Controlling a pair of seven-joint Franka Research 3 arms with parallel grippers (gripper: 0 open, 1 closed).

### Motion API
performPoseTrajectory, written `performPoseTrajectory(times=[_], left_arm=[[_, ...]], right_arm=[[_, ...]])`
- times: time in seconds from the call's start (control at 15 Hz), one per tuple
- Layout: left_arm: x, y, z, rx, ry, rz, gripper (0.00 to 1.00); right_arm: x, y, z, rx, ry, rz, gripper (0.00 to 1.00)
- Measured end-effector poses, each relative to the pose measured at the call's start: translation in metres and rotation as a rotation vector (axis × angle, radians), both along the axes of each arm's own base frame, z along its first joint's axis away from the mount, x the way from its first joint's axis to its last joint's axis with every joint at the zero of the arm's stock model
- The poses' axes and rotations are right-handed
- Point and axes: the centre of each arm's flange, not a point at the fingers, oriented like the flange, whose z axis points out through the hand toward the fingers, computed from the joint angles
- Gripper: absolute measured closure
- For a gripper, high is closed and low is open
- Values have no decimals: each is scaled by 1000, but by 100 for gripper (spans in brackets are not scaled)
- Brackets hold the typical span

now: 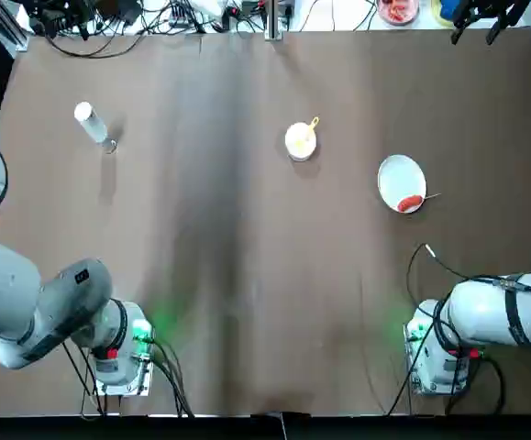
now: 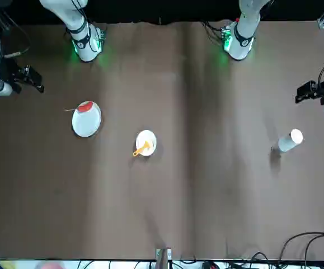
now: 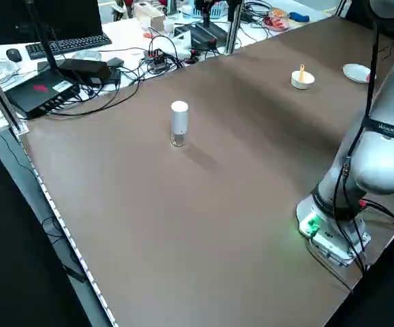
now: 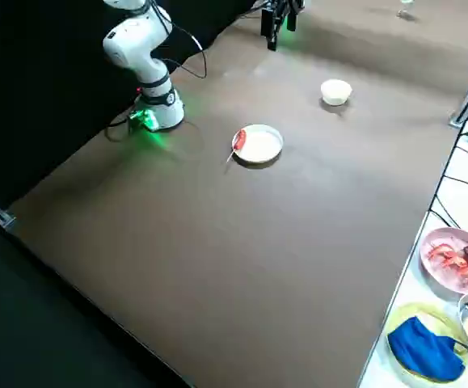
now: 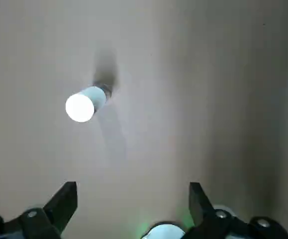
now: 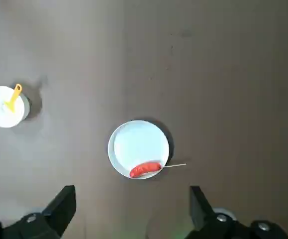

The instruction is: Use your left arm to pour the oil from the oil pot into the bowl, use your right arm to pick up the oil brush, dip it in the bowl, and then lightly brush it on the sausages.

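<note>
From my remote station I see the oil pot [image 1: 92, 125] standing upright on the brown table [image 1: 228, 275], alone on the left arm's side and toward the far edge, with its white cap on top. The bowl [image 1: 301, 141] sits near the middle of the table, also toward the far edge, and the oil brush [image 1: 310, 126] rests in it, with its orange-yellow handle leaning out over the rim. To the right of the bowl, apart from it, is a flat white plate [image 1: 397, 177], and the sausage [image 1: 410, 203] lies at the plate's near rim, its thin stick [image 1: 429, 195] reaching out past the edge. The left gripper [image 5: 133, 199] hangs high over the table with its fingers [image 5: 64, 201] well apart and nothing between them; the oil pot is ahead of it, not touched. The right gripper [image 6: 133, 201] also hangs high, fingers [image 6: 63, 204] spread wide and empty, above the area just near the plate. Both arms are drawn back, with green lights glowing at their bases. On the left arm [image 3: 380, 146] I can read the word "FRANKA" with smaller letters after it that I cannot make out. Beyond the far edge of the table I see cables [image 3: 142, 61], a keyboard [image 3: 67, 45] and some dishes of food [image 4: 458, 259]; I can read no label on the oil pot.
</note>
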Motion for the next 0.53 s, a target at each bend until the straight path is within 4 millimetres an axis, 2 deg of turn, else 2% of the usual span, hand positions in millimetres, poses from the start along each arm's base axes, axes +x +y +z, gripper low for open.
performPoseTrajectory(times=[0.4,0.53], left_arm=[[0,1,0,0,0,1,1],[1,7,0,-8,-4,13,1]], right_arm=[[0,-5,0,1,3,-7,0],[0,-5,0,1,5,-7,0]])
